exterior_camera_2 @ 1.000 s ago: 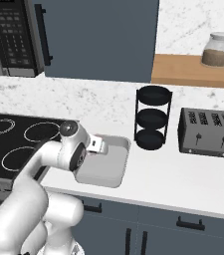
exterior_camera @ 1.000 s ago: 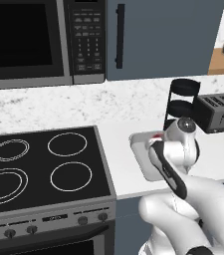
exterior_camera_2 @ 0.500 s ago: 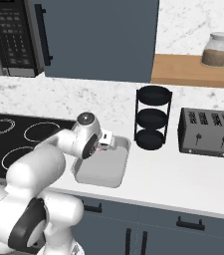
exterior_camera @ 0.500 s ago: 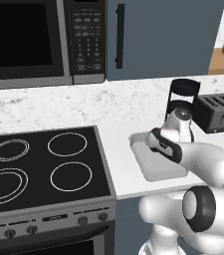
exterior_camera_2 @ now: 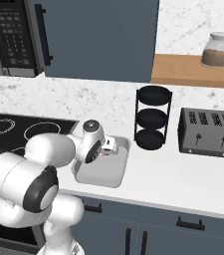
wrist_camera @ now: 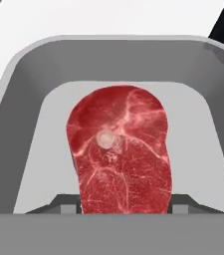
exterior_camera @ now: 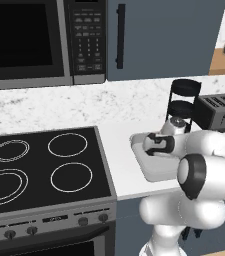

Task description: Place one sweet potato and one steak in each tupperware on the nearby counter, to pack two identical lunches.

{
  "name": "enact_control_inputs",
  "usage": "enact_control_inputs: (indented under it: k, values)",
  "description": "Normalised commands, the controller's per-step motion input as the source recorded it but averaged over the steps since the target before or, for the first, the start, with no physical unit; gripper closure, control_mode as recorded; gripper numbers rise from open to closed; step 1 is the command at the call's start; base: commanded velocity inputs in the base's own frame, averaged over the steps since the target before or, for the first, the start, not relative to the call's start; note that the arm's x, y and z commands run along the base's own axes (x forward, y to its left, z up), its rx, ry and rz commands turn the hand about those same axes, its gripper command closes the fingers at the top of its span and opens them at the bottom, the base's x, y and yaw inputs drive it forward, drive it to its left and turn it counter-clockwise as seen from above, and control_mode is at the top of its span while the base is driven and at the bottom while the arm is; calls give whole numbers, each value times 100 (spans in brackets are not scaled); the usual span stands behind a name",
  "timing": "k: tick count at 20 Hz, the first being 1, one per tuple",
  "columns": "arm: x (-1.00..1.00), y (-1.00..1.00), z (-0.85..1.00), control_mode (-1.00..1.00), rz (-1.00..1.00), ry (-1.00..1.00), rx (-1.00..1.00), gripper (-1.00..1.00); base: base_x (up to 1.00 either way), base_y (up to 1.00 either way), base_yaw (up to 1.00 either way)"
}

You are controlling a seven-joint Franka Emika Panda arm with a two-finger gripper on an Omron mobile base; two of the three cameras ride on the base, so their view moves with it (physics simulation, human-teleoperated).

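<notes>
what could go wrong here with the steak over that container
1. The steak hangs between the fingertips of the pincer above the tupperware; released from here it could land leaning on a wall rather than flat.
2. The tupperware sits beside the stove; a nudge from the arm might slide it.

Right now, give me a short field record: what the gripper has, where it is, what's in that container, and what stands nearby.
gripper: shut on the steak, which hangs between the fingertips
position: over the tupperware, steak inside its walls
tupperware contents: no sweet potato visible on the bare floor; part is hidden behind the steak
tupperware location: on the white counter, just right of the stove
nearby: black tiered rack, toaster
release: not yet done
</notes>
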Motion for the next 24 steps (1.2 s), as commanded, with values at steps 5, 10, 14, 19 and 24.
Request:
enact_control_inputs:
  k: [5, 10, 14, 19, 24]
  values:
    - [13, 0, -5, -100, 0, 2, 0, -100, 0, 0, 0]
    - [1, 1, 0, -100, 0, 1, 0, -100, 0, 0, 0]
    - [0, 0, 0, -100, 0, 2, 0, -100, 0, 0, 0]
    - [-31, 7, 15, -100, 0, 1, -4, -100, 0, 0, 0]
    - [-83, 17, 67, -100, 0, 0, -1, -100, 0, 0, 0]
